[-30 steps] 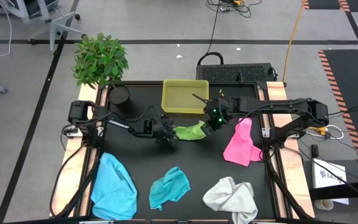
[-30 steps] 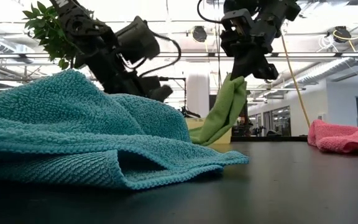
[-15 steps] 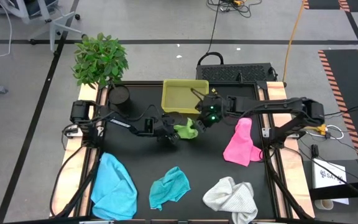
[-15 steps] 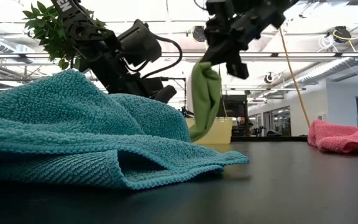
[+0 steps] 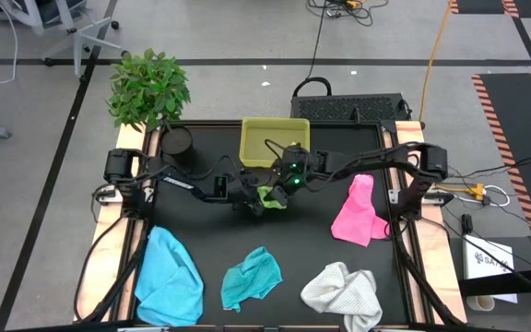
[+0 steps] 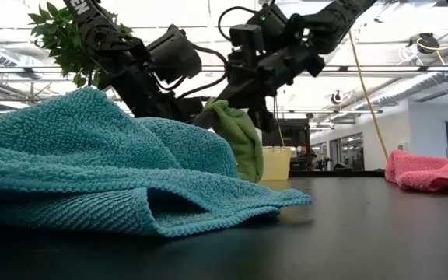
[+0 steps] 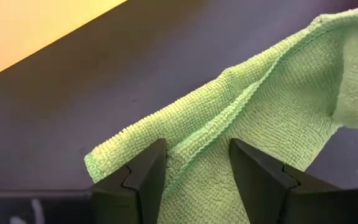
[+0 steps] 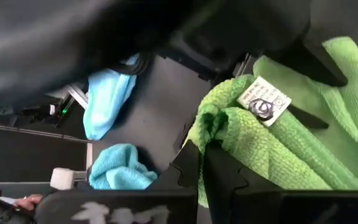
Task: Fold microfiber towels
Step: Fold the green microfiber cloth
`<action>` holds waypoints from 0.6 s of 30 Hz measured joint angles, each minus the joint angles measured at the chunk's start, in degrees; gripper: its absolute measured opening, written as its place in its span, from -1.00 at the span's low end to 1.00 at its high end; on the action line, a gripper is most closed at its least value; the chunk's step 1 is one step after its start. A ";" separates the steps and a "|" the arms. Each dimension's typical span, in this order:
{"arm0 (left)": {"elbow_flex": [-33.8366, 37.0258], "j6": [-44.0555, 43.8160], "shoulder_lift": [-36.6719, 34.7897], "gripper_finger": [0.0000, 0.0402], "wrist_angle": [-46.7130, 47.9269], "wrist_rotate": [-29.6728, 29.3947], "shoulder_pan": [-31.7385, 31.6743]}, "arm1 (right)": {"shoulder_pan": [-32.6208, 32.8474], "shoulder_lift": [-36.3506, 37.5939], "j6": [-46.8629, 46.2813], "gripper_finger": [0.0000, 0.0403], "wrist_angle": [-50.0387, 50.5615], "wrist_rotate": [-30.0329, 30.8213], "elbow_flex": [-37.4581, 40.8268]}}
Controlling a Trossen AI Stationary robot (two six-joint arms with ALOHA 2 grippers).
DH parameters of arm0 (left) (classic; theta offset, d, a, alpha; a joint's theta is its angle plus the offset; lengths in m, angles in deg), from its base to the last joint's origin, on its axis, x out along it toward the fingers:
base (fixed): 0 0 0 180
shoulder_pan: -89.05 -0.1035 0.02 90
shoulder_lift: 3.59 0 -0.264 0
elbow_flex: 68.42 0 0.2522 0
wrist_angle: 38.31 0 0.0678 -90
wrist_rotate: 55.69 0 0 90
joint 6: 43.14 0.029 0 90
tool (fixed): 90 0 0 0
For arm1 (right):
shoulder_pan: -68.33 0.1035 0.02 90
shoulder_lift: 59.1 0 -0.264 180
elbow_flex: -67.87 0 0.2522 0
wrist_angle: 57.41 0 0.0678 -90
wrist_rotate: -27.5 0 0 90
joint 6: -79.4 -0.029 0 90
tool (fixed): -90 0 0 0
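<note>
Lime-green microfiber towel [image 5: 271, 195] mid-fold, centre desk [image 5: 321, 249]!
Right pincer [image 5: 285, 183] clenched on its corner, left pincer [image 5: 250, 204] straddling the hem at nine o'clock, jaws spread; lay edges flush.

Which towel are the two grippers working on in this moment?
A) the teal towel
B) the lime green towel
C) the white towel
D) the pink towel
B: the right gripper is shut on the lime green towel near the tray, and the left gripper has its fingers on both sides of that towel's edge.
</note>
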 joint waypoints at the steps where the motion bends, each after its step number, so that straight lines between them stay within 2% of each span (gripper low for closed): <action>1: 0.00 0.02 -0.56 -0.10 1.45 0.01 0.04 | -0.22 -0.32 0.12 -1.00 -0.22 0.01 0.00; 6: 0.01 -0.32 -6.88 -0.10 12.33 -1.79 0.31 | -1.18 -0.74 1.59 -1.00 0.28 0.31 0.02; 12: -0.04 0.46 -15.26 -0.10 18.83 -5.17 0.26 | -2.54 -0.70 2.55 -1.00 0.16 0.31 0.02; 18: 0.04 -3.18 -14.49 -0.10 28.12 -6.09 1.27 | -2.86 -0.68 3.12 -1.00 -0.14 0.31 0.02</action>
